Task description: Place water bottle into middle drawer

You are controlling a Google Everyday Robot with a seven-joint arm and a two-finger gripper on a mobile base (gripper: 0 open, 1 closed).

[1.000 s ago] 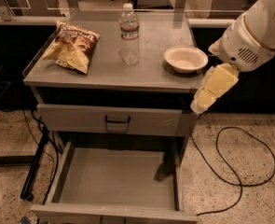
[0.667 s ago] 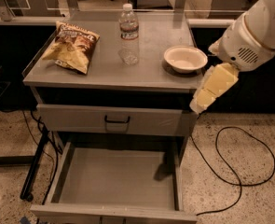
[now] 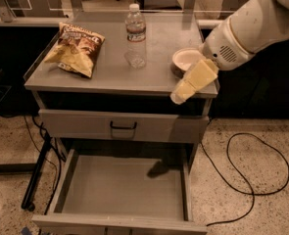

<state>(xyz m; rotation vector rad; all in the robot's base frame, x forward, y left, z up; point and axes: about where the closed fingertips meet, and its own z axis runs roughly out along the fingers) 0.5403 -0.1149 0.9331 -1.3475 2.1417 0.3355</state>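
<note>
Bottle (image 3: 135, 35) stood upright on the desk (image 3: 109, 77). From upper right, the arm (image 3: 254, 26) slanted down, its end effector (image 3: 180, 96) at the desk's right edge, grip unclear. The drawer (image 3: 124, 192) lay open.

Arm (image 3: 254, 26) from right, gripper (image 3: 184, 89) angled down-left

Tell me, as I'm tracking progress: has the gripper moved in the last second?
Yes. The gripper has shifted left: before it hung beyond the right edge of the cabinet top; now it overlaps the bowl near the front right corner.
</note>
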